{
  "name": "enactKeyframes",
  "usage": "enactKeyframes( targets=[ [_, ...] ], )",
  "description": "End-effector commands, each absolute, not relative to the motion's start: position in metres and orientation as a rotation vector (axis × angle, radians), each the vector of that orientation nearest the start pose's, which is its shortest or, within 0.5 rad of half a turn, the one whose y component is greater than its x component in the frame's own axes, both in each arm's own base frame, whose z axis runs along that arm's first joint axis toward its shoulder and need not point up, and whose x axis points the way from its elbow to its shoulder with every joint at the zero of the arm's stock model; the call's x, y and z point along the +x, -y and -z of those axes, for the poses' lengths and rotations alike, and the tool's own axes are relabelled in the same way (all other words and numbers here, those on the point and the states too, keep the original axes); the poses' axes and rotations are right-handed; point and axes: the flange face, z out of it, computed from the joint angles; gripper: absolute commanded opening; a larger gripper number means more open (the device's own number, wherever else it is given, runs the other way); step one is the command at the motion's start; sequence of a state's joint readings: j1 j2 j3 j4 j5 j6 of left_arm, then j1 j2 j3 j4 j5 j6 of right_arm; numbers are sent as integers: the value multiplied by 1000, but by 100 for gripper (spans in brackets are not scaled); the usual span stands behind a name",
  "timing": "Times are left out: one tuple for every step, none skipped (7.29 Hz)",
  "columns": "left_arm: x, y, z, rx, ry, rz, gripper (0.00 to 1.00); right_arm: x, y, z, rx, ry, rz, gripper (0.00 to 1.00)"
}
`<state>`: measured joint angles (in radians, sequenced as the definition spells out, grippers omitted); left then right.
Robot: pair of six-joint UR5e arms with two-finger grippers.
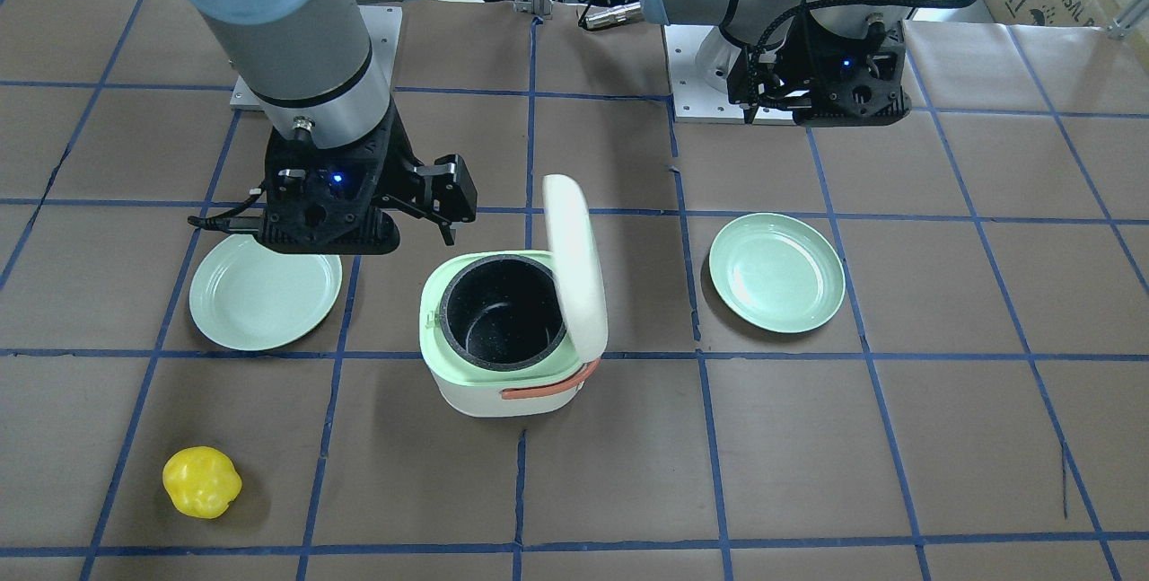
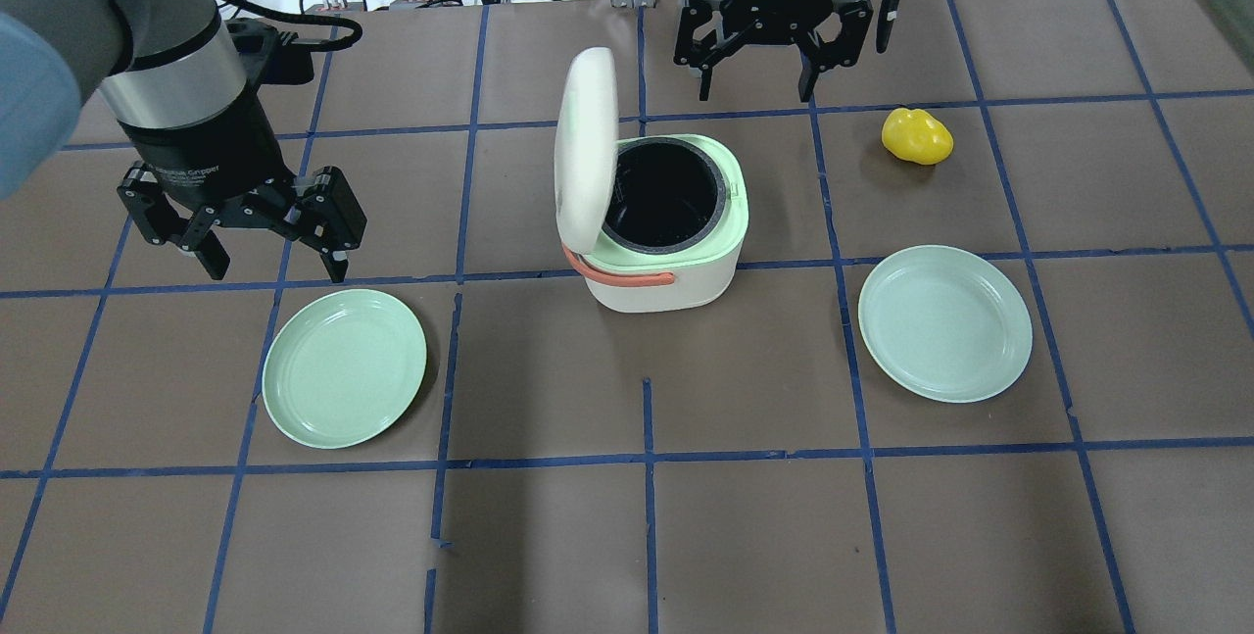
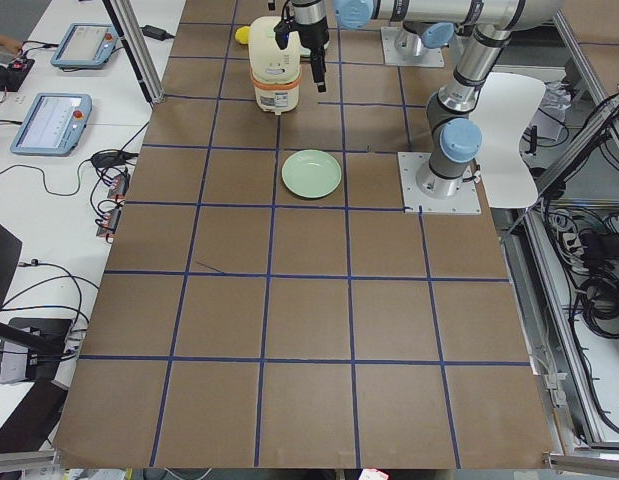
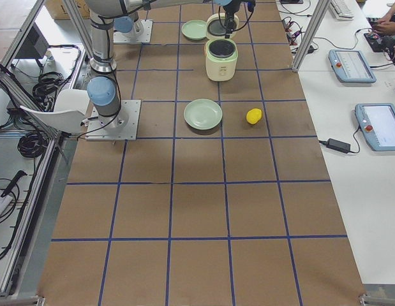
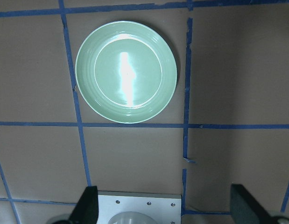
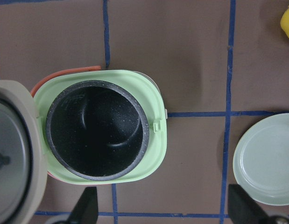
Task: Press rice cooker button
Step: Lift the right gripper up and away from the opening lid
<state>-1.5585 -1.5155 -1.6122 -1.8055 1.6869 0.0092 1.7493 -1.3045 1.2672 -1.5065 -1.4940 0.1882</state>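
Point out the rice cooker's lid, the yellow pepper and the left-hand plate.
rice cooker lid (image 2: 586,149): overhead view, middle of its white shell.
yellow pepper (image 2: 917,136): overhead view, its centre.
left plate (image 2: 345,367): overhead view, bare centre.

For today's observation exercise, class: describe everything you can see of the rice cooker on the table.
The rice cooker is a small, squat, white rounded cube, plastic by its look, with a pale green rim. Its hinged lid stands open, nearly upright, on the robot's left side. The black speckled inner pot looks empty. An orange strap handle lies folded down against the body. It stands upright near the middle of the table, touched by nothing else.
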Motion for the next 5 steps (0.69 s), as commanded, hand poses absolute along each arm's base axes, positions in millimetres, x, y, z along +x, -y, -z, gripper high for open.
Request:
enactKeyframes(
  targets=[
    [-116,446,-474,15,-3009,-336,100,202,543,-483,-27,-3071,-112,100],
    [-116,446,-474,15,-3009,-336,100,182,521,-475,-5,-3071,-135,100],
    [-116,446,-474,15,-3011,-336,100,159,511,-465,51,-3095,-175,100],
    [-116,446,-474,15,-3009,-338,100,149,504,-467,57,-3111,-179,100],
    [-116,446,-474,15,-3011,-336,100,147,494,-470,60,-3114,-188,100]
  ],
)
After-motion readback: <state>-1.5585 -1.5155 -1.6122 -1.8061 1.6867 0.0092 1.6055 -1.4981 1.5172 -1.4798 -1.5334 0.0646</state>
